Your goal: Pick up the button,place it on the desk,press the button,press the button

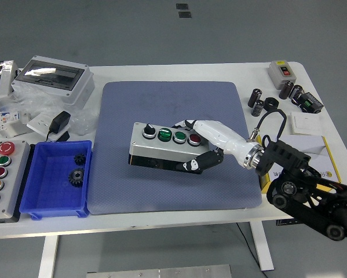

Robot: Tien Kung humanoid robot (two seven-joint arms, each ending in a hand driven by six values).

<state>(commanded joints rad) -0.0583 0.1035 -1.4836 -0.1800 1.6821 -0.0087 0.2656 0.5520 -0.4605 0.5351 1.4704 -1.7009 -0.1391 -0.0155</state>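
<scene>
A grey button box (161, 146) with a black knob, two green buttons and a red button on top is over the middle of the blue mat (173, 145). My right hand (197, 148) is shut on its right end, white fingers (195, 126) over the top by the red button and the thumb under the front side. The box is tilted and looks held just above the mat. My left arm is out of view.
A blue bin (56, 178) with gears and a second button box (2, 179) stand at the front left. A clear-lidded enclosure (53, 79) and loose parts are at back left. A yellow-white carton (312, 157), black cylinders (258, 102) and small switches lie on the right.
</scene>
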